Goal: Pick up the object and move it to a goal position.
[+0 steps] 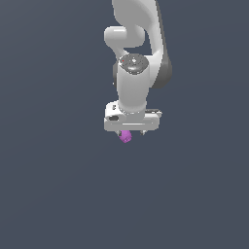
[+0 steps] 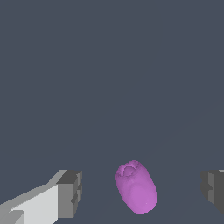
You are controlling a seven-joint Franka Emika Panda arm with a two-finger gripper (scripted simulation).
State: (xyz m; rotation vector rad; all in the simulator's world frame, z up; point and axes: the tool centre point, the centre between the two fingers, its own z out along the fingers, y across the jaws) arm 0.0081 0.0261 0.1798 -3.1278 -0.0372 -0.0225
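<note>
The object [image 2: 136,187] is a small, bright purple-magenta rounded lump, oval in outline, with a smooth matte surface. One end carries a shallow circular dimple with a slightly raised rim; in the wrist view the lump's long axis is tilted a little off the vertical. The lump is clearly narrower than the white gripper body.

The gripper [image 2: 142,192] has white finger bodies ending in dark grey pads [image 2: 70,194]. The fingers are spread wide. In the wrist view the object lies in the gap between the two pads, roughly midway but slightly nearer the pad shown in full. Clear dark grey floor shows on both sides of the lump, so neither pad touches it. The second pad is only partly in frame at the picture's edge.

In the exterior view the white robot arm [image 1: 136,73] points downward over the plain dark grey surface [image 1: 58,194]. The object [image 1: 125,136] shows at the 6 o'clock edge of the gripper [image 1: 132,132], protruding just below the white hand body and partly hidden by it. From this view it cannot be told whether the lump rests on the surface.
</note>
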